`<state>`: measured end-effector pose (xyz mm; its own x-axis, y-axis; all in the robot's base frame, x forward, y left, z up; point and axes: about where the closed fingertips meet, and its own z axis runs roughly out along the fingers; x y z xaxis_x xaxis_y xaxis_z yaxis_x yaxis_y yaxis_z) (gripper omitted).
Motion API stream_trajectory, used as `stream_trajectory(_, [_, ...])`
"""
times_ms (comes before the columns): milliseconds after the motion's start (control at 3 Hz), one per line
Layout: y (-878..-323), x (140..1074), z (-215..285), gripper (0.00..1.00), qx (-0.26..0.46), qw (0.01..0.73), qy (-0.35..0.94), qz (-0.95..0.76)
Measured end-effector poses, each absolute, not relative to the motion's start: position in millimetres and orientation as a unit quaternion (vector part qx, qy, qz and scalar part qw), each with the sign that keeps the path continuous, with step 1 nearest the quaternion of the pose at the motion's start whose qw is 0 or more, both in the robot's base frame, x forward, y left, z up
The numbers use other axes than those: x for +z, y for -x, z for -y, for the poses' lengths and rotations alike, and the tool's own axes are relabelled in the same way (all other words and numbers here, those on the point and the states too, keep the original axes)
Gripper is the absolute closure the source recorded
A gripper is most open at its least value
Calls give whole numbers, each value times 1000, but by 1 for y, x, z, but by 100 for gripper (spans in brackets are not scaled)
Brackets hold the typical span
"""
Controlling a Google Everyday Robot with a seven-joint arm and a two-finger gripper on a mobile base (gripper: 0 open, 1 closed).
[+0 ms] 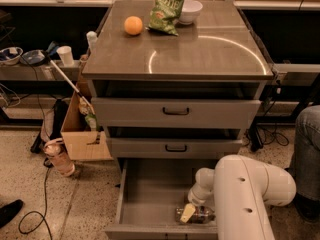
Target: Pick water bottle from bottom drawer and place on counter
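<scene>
The pincer (188, 212) is seen at the water bottle (201, 215) in the bottom drawer (150, 196), open; chip bag (167, 11) lettering illegible

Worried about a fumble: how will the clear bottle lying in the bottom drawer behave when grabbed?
The water bottle looks thin and clear, so it's probably light and dents easily. Lying on the flat floor of the bottom drawer, it may roll if nudged. The gripper is right at it.
</scene>
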<state>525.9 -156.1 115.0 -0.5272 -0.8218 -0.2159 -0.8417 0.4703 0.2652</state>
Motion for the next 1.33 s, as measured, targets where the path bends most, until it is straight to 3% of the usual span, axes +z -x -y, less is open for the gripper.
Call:
stream_trajectory(333, [-526,115,156,15,171,29,485,-857])
stream_trajectory(1333, [-526,115,156,85,171,29,485,-857])
